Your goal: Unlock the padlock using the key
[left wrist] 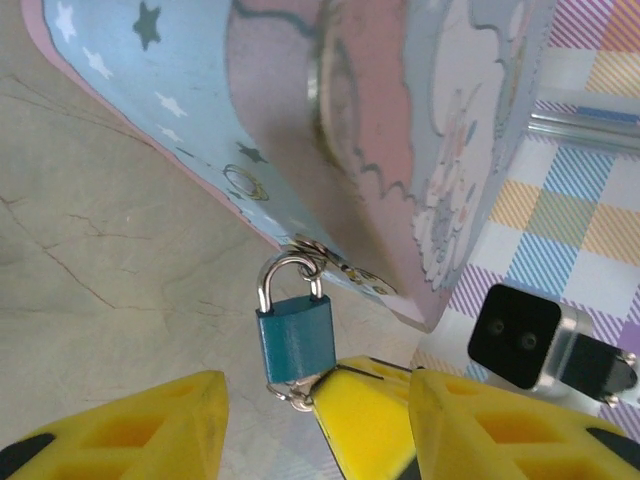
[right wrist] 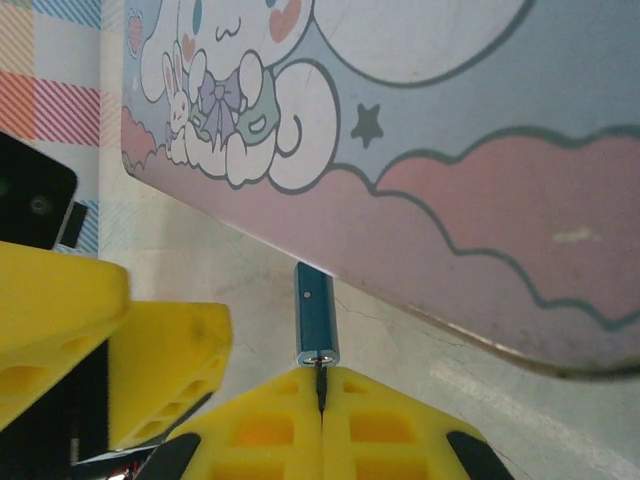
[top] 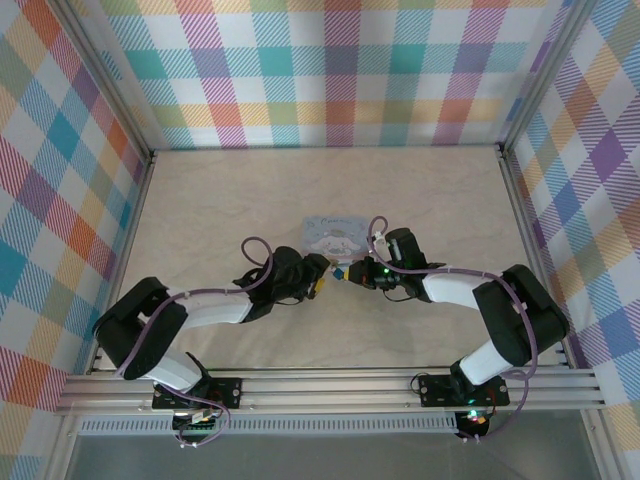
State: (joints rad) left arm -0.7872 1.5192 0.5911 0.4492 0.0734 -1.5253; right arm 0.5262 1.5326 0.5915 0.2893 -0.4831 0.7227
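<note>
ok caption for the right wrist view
Right gripper pinching the key, tip in the padlock, beside the cartoon tin

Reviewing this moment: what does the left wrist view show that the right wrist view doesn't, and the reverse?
Left wrist view: the padlock face-on, its shackle hooked through a ring on the light-blue tin. Right wrist view: the key pinched in the shut right gripper, its tip at the padlock's bottom end. Shared: the padlock's blue-teal body, the tin, and yellow gripper fingers.
</note>
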